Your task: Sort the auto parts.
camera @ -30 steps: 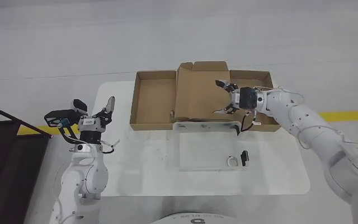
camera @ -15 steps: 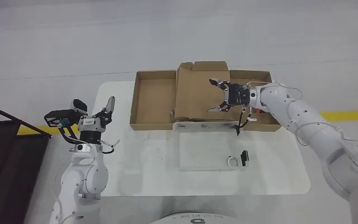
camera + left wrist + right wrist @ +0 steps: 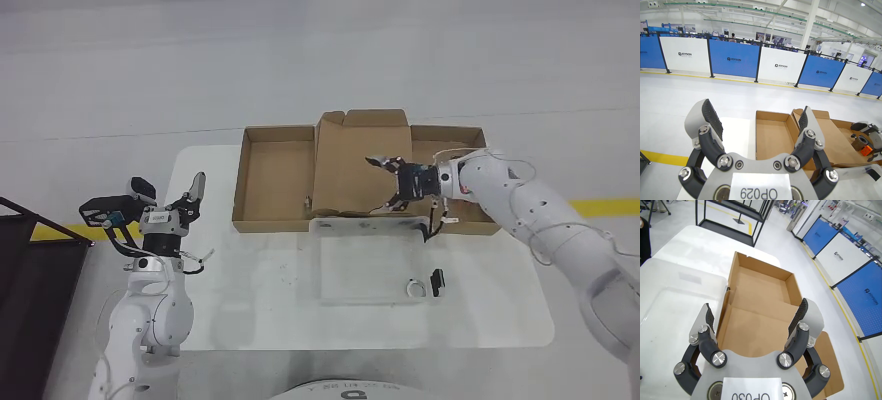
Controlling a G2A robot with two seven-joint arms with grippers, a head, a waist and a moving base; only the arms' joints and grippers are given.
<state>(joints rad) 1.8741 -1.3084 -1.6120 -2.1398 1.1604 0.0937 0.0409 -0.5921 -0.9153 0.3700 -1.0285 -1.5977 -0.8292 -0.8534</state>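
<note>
Top cam stares down at the table; both wrist cams face the same cardboard box from opposite sides.

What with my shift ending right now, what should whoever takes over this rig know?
Left gripper: open, holding nothing, raised at the left end of the table.
Right gripper: open, holding nothing, over the middle flap of the box.
Tray: in front of the box, with a ring and a black part at its right end.
Done: cannot tell how much is sorted.
Left: probably those two parts, into the box.
</note>
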